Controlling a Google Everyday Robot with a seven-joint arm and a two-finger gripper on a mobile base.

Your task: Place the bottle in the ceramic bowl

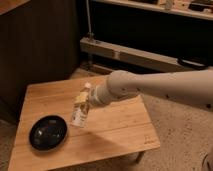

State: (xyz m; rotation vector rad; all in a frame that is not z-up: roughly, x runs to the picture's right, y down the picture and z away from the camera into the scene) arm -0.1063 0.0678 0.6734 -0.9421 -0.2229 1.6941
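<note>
The bottle [80, 107] is clear plastic with a white cap and a pale label. My gripper [89, 102] holds it in the air above the wooden table [115, 125], tilted, cap up. The gripper comes in from the right at the end of a thick white arm [150, 85]. The ceramic bowl [48, 132] is black, glossy and looks empty. It sits on the table's front left part, down and left of the bottle, a short gap away.
The low wooden table has its front edge and right edge close by, with speckled floor [180, 135] beyond. A dark cabinet wall [40, 45] stands behind the table. A metal rail and shelf [135, 55] run at the back right.
</note>
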